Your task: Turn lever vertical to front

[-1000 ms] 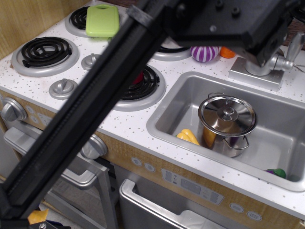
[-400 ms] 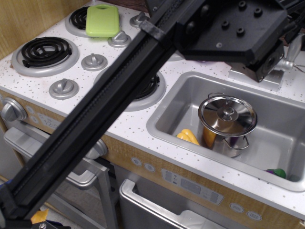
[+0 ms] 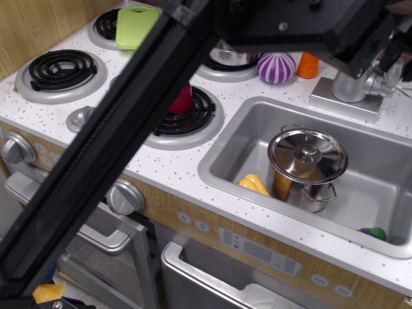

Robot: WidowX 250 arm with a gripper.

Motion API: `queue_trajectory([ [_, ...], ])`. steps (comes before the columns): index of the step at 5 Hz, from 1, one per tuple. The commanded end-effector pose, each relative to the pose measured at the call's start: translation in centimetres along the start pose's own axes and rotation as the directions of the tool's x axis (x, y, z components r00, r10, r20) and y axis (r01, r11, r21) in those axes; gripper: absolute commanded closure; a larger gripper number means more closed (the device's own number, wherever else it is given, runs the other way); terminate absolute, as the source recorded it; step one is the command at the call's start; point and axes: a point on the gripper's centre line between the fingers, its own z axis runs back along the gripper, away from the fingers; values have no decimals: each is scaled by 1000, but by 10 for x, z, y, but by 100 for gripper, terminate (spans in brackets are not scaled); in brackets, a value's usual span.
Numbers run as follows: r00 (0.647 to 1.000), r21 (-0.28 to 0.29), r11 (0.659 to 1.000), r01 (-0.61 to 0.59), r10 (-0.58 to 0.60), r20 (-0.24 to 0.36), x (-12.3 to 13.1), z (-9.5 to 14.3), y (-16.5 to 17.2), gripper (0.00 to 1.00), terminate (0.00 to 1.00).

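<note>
The shiny faucet body stands on its square grey base plate behind the sink. The lever, a short silver stub, stands upright on the right side of the body. My black arm runs from the bottom left to the top right. Its wrist block hangs just above the faucet. A dark part of my gripper sits right over the lever, close to it or touching it. The jaws are hidden by the wrist block, so I cannot tell whether they are open or shut.
The sink holds a lidded steel pot, a yellow item and a purple-green item. A striped purple ball and an orange item stand left of the faucet. A red object sits on a burner; a green board lies far left.
My arm has swung, and its wrist block has lifted back, uncovering the striped ball, the orange item and the faucet body. The lever still points up.
</note>
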Motion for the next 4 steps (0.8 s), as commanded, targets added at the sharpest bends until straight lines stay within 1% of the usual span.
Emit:
queue_trajectory([
  [1,998,-50,998,-47,49,43,6,38,12,100,0],
  [2,998,-84,995,-60,61,8,-2,29,9,100,0],
  [3,998,-100,993,-65,65,-1,-6,23,9,100,0],
  [4,997,-101,992,-73,73,-10,-9,18,8,100,0],
])
